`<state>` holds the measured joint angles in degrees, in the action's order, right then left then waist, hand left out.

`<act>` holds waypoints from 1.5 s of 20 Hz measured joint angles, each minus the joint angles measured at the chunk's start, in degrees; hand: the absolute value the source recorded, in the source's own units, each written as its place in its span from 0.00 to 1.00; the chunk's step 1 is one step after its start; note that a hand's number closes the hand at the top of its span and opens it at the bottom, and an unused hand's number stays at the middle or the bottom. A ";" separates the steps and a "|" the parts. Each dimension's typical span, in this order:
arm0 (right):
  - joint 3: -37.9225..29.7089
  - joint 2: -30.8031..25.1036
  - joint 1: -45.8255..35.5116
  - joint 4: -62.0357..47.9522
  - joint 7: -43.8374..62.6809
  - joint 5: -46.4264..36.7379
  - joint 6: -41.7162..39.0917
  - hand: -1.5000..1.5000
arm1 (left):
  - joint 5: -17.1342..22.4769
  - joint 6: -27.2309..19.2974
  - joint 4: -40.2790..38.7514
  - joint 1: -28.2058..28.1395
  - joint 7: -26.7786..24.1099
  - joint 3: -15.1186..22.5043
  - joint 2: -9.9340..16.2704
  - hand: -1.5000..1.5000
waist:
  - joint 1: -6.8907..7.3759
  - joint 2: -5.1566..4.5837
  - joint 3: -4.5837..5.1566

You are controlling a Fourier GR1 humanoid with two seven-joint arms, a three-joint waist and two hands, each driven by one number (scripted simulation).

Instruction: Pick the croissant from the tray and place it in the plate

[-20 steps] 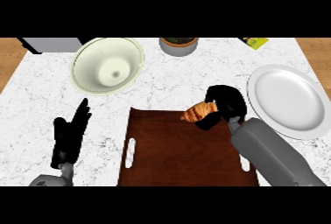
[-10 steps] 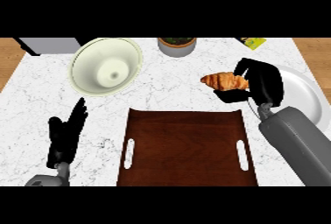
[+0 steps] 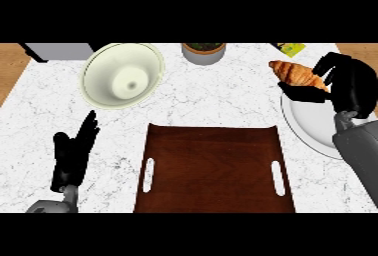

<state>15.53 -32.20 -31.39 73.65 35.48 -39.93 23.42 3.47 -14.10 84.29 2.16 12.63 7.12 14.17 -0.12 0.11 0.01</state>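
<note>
- Right hand (image 3: 347, 82) curls round the croissant (image 3: 297, 74), gripping it at the white plate's (image 3: 310, 125) upper edge.
- Left hand (image 3: 72, 150) rests at the view's left, fingers straight, holding nothing.

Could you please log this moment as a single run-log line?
phase: carry | right hand: holding croissant at plate far rim | tray: empty | left hand: resting open at left

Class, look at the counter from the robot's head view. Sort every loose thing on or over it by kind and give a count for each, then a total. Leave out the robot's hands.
Croissant: 1
Plate: 1
Tray: 1
Bowl: 1
Grey pot at the far edge: 1
Yellow-green item at the far edge, mostly cut off: 1
Grey object at the far left corner: 1
Total: 7
</note>
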 measured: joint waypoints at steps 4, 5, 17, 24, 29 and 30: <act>-5.20 -0.27 -0.02 -6.42 -5.22 1.49 0.56 1.00 | -0.84 -0.07 0.40 0.63 1.25 0.17 -1.13 0.50 | 0.31 -0.13 -0.02; -6.37 -0.41 -0.22 -8.22 -6.79 1.91 0.38 1.00 | -0.96 0.22 -0.03 0.46 0.79 0.00 -1.22 0.50 | 0.36 -0.15 -0.03; -15.04 -0.60 -5.82 -34.62 -22.97 4.80 -4.33 1.00 | -2.57 1.28 -3.09 1.17 -1.83 -0.74 -3.40 0.50 | 1.19 -0.48 -0.07; -17.15 -1.43 -8.88 -47.05 -29.45 7.18 -14.76 0.00 | -2.68 1.85 -1.55 1.10 -1.18 -0.88 -3.53 0.50 | 1.65 -0.62 -0.11; -18.96 -1.97 -9.35 -52.92 -38.89 8.24 -17.58 0.00 | -3.05 2.06 -2.55 1.28 -1.83 -1.39 -3.89 0.50 | 1.52 -0.64 -0.14; -19.69 -2.14 -9.15 -53.02 -41.16 8.97 -17.86 0.00 | -2.78 2.27 -2.18 1.29 -1.34 -1.71 -3.68 0.50 | 1.45 -0.60 -0.13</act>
<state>-4.17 -34.34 -40.55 20.63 -5.69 -30.96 5.56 0.69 -11.83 82.11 3.46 11.29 5.41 10.49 1.32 -0.50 -0.12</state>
